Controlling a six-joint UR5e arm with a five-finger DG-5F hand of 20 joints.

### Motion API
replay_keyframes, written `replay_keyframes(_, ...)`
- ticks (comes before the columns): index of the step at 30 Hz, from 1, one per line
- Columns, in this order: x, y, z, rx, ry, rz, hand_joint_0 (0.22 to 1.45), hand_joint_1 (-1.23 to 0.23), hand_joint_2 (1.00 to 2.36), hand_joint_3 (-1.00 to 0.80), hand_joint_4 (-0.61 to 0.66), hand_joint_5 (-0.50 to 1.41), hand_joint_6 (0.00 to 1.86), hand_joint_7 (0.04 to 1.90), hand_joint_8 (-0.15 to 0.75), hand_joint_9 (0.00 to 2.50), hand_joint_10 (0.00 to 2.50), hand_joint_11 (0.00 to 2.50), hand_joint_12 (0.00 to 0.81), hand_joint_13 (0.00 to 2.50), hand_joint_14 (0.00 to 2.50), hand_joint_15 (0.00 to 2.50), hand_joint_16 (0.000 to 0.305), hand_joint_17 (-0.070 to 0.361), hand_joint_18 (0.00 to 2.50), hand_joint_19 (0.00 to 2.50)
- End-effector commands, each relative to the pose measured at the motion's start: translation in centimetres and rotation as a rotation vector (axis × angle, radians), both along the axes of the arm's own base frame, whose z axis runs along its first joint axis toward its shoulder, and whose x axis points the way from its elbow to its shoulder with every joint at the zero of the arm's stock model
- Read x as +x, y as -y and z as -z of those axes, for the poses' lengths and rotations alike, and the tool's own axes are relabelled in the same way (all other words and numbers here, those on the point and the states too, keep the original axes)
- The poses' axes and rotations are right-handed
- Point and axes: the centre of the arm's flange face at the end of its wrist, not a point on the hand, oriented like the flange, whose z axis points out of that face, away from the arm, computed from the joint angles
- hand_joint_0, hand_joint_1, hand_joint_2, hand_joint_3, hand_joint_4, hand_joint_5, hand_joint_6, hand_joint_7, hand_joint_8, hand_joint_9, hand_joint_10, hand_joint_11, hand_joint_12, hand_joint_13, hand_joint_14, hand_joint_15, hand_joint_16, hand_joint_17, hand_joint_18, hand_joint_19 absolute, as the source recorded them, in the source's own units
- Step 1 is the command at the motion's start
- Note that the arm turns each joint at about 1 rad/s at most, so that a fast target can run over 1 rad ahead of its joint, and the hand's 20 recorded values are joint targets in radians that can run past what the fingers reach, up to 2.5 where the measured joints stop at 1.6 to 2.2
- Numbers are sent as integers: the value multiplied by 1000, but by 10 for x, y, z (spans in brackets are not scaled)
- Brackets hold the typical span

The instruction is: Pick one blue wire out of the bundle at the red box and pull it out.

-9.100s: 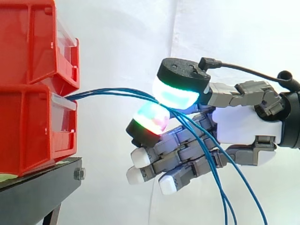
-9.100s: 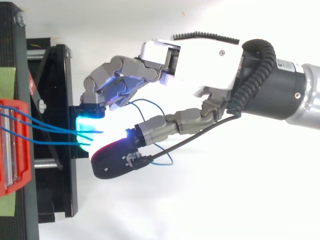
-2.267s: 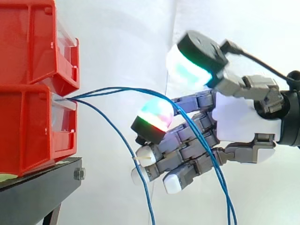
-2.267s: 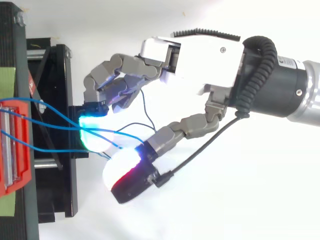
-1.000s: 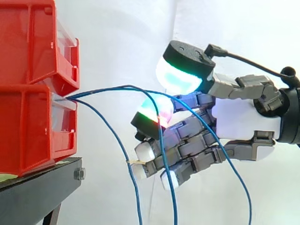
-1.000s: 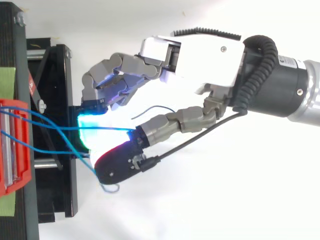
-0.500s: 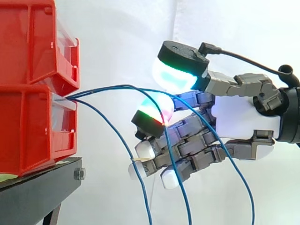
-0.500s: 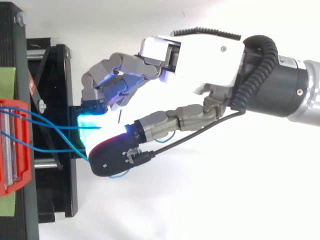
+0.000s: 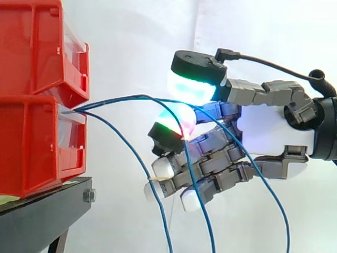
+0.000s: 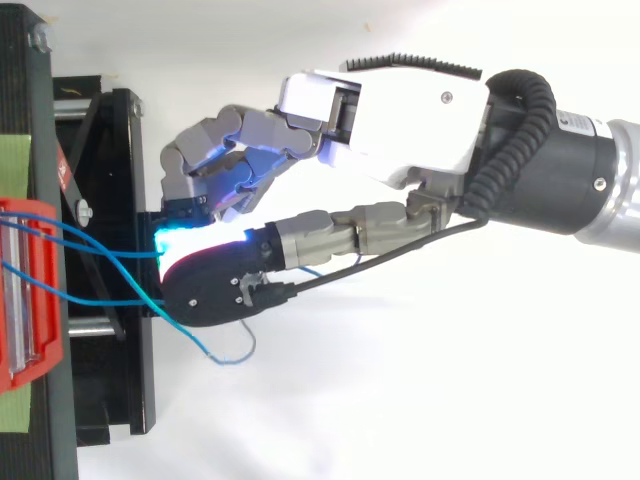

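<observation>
Several blue wires point(image 9: 126, 98) come out of the front of the lower red box point(image 9: 31, 147) and arc to the right. My hand point(image 9: 268, 132) sits right of the boxes. Its glowing thumb pad point(image 9: 192, 87) is pressed down towards a finger pad point(image 9: 174, 124), and two of the wires pass between them. One of these drops in front of the curled fingers, the other trails down below the palm. A third wire point(image 9: 138, 161) hangs free from the box to the floor side. In the top view the hand point(image 10: 400, 110) reaches left, and a loose wire end point(image 10: 235, 355) curls beneath it.
A second red box point(image 9: 31, 47) is stacked on the lower one. Both rest on a black stand point(image 9: 37, 221), whose frame point(image 10: 110, 200) lies under the fingertips in the top view. A white curtain hangs behind.
The thumb has swung down and in from its raised position, closing onto the finger pad over the wires. One wire dropped free of the hand about two seconds ago.
</observation>
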Motion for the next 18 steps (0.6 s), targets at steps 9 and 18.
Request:
replay_keyframes(9,0,0,-1,0,1,2,585,-759,1017,-224,279,-159,791,1089,400,888,17,615,470,605,8,249,61,138,711,509)
replay_keyframes(18,0,0,-1,-1,1,0,509,-619,1002,-476,312,-122,746,1109,404,943,16,583,477,615,8,256,65,145,728,525)
